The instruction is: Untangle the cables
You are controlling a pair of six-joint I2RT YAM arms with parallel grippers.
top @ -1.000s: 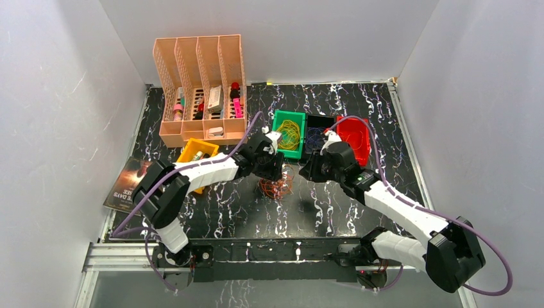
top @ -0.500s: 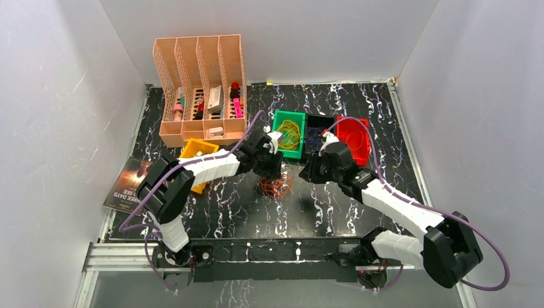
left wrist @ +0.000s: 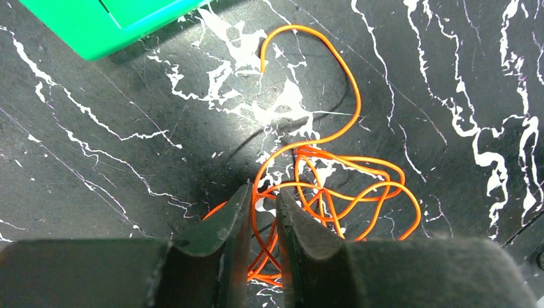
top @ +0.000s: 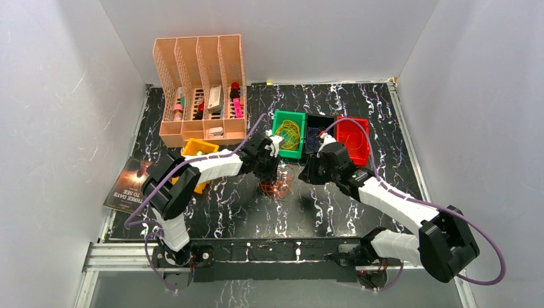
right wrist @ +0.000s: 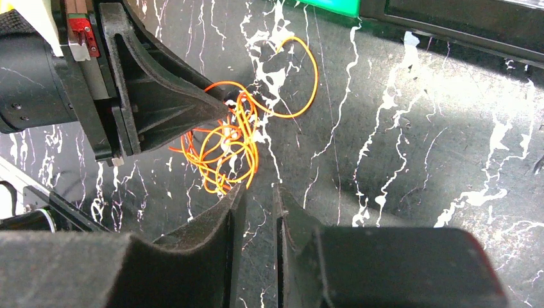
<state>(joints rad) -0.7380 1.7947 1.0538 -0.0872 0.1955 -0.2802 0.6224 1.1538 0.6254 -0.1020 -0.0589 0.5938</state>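
A tangle of orange cables (top: 277, 186) lies on the black marbled table between the two arms. In the left wrist view its loops (left wrist: 340, 192) spread just ahead of the jaws, with one free end curling up toward the green bin. My left gripper (left wrist: 263, 189) is down on the tangle. Its jaws stand a narrow gap apart with orange strands running between them, and the gap is wider than the strands. My right gripper (right wrist: 258, 187) hovers just right of the tangle (right wrist: 224, 147), narrowly open with nothing between its fingers. Yellow cables (top: 290, 133) lie in the green bin.
Green bin (top: 276, 119), black bin (top: 319, 120) and red bin (top: 354, 138) stand in a row behind the grippers. A peach desk organiser (top: 200, 90) is at the back left, with a yellow bin (top: 195, 151) and a book (top: 128, 185) on the left.
The left jaws have narrowed around strands of the orange tangle. Both arms shifted only slightly; the tangle stays in place.
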